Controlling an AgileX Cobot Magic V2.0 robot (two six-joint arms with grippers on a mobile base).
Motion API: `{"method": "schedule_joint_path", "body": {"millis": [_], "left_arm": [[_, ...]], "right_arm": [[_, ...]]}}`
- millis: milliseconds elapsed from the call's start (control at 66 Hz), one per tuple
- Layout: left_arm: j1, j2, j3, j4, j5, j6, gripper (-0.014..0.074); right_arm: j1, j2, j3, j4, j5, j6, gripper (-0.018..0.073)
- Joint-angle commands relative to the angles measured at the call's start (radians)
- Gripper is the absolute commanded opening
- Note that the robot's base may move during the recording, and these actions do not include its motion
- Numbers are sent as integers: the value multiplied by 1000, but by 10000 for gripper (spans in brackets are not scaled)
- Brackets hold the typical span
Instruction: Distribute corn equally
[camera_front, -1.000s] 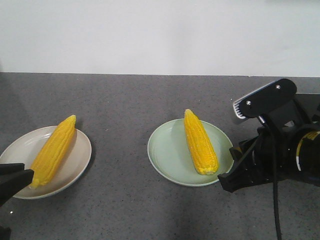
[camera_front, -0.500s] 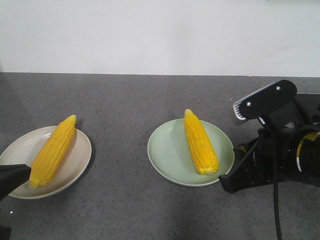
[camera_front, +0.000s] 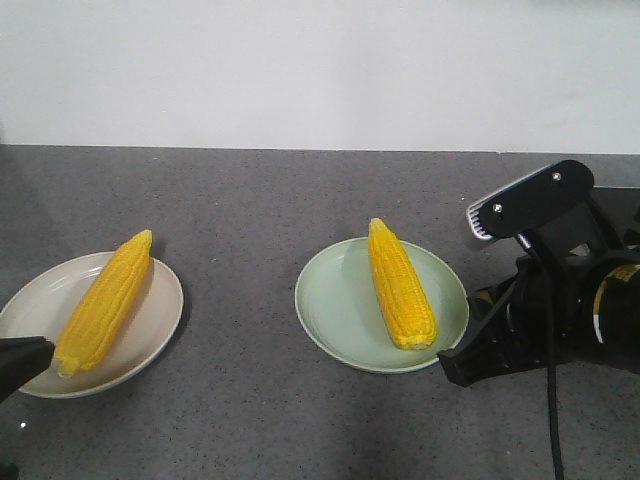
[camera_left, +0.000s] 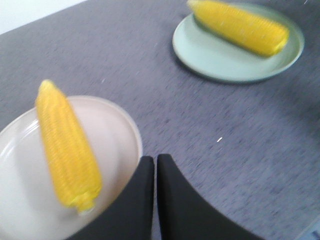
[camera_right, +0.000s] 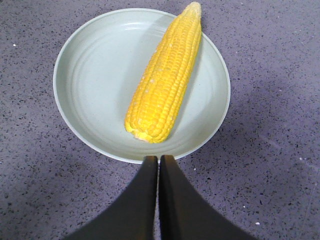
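One corn cob (camera_front: 103, 301) is lying diagonally on the cream plate (camera_front: 160, 318) at the lower left of the front view. A second corn cob (camera_front: 400, 283) is lying on the pale green plate (camera_front: 335, 305) at centre frame. Both plates are sitting well apart on the grey speckled countertop (camera_front: 250, 210). The left gripper (camera_left: 154, 165) is hovering at the cream plate's near rim, fingers pressed together and holding nothing. The right gripper (camera_right: 159, 162) is hovering at the green plate's near edge, fingers likewise pressed together and holding nothing
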Motion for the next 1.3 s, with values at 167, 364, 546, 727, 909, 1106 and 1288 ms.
{"method": "schedule_joint_path", "body": {"millis": [167, 364, 546, 727, 909, 1106, 1288], "left_arm": [[3, -225, 168, 412, -286, -508, -8], [87, -435, 362, 479, -488, -601, -8], [200, -566, 514, 465, -590, -608, -8], [239, -683, 607, 442, -650, -649, -8], [235, -679, 641, 445, -685, -683, -8], [236, -679, 641, 446, -711, -681, -8], [236, -679, 641, 446, -775, -681, -8]], "right_arm": [[-2, -19, -25, -22, -43, -2, -10], [-2, -19, -25, -22, -43, -2, -10], [-2, -19, -25, -22, -43, -2, -10], [-2, -19, -25, -22, -43, -2, -10], [-2, -19, -25, -22, -39, -2, -10], [-2, -19, -25, -22, -39, -2, -10], [-2, -19, -25, -22, -39, -2, -10]]}}
